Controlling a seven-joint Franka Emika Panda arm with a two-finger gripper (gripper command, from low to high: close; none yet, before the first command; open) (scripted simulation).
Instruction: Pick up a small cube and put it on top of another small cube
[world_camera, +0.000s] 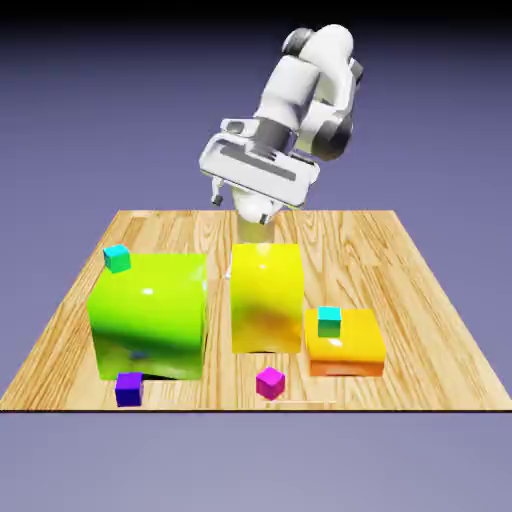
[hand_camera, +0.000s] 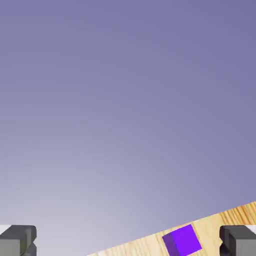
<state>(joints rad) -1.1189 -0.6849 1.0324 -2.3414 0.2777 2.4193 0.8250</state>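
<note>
Approaching is judged to be the step in hand: nothing is held, and no cube has been lifted. Taken left to right in the exterior view, the indigo cube (world_camera: 129, 388) is found on the bench (world_camera: 440, 350) at the front edge, just before the green block (world_camera: 150, 315); the pink cube (world_camera: 270, 382) is found further right, before the yellow block (world_camera: 266, 297) and well apart from the indigo one. The tool (world_camera: 243, 203) is carried high over the bench's far side, behind the yellow block, with its jaws spread wide and empty. In the hand view, only the indigo cube and a strip of bench are shown between the fingertips (hand_camera: 18, 239); backdrop fills the rest, so the hand is judged tilted rather than pointed straight down. Next, the tool must be brought forward over the pink cube, turned downward, lowered and closed.
</note>
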